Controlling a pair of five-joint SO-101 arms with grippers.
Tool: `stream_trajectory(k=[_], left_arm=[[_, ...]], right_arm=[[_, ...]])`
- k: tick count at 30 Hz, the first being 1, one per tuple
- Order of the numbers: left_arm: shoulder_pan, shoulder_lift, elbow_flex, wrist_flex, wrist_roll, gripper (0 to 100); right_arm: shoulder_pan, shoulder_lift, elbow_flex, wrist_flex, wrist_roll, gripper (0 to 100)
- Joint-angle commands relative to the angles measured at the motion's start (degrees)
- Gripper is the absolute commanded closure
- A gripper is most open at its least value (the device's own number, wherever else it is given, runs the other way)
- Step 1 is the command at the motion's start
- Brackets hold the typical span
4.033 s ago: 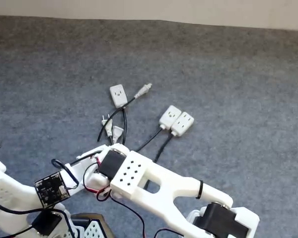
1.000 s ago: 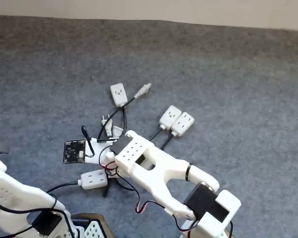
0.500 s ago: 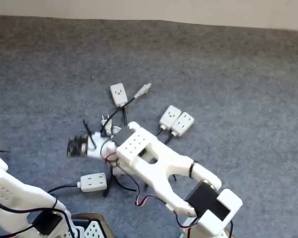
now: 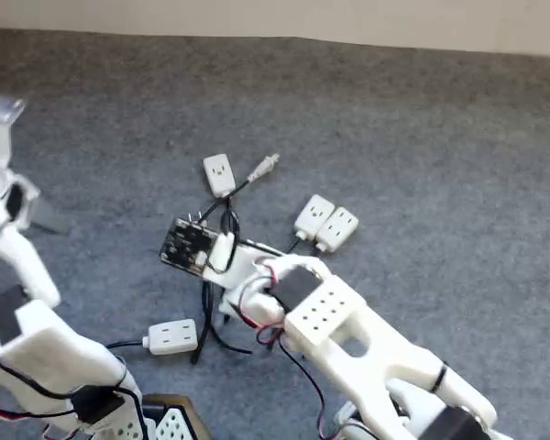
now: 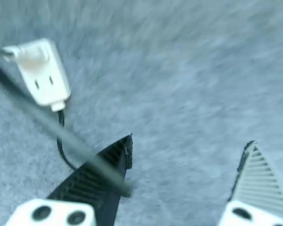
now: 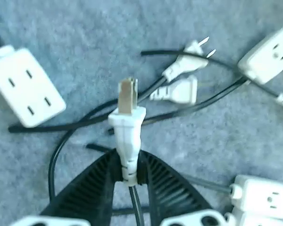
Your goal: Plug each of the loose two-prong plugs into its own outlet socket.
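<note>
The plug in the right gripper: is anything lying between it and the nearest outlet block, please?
Nothing visible blocks it. Bare carpet separates the plug, held by the right gripper, from the outlet block; a black cord lies just beside that path.

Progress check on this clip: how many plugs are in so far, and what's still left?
Done: one plug looks plugged in so far. In hand: the right gripper is shut on a two-prong plug, prongs bare. The left gripper is open near one outlet. Left: the held plug, two loose plugs lying nearby, and a fourth plug farther out.
</note>
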Motion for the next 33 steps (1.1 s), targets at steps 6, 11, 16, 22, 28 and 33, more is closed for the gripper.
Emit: stream_trajectory(k=[6,11,16,22,28,33], left_arm=[[18.07,-25.89,11.91,0.26,7.91,65],[24.48,-46.73,40.57,-13.19,11.69,65],[27.30,-68.18,64.22,-24.09,16.62,64],[32.92,-81.98,74.86,-24.35,21.63,64],[36.35,-84.79,79.69,-28.22,26.37,64],[38.73,-84.88,83.56,-29.98,26.46,64]], right_arm=[[-2.42,-6.37,4.09,-4.18,-7.56,99.3],[-2.42,-5.93,8.22,-9.80,-12.13,99.3],[-2.33,-5.76,9.80,-10.86,-14.86,99.3],[-2.77,-5.76,9.98,-10.68,-14.95,99.3],[-2.77,-5.76,10.24,-10.68,-14.95,99.3],[-2.95,-5.76,10.15,-10.68,-15.03,99.3]])
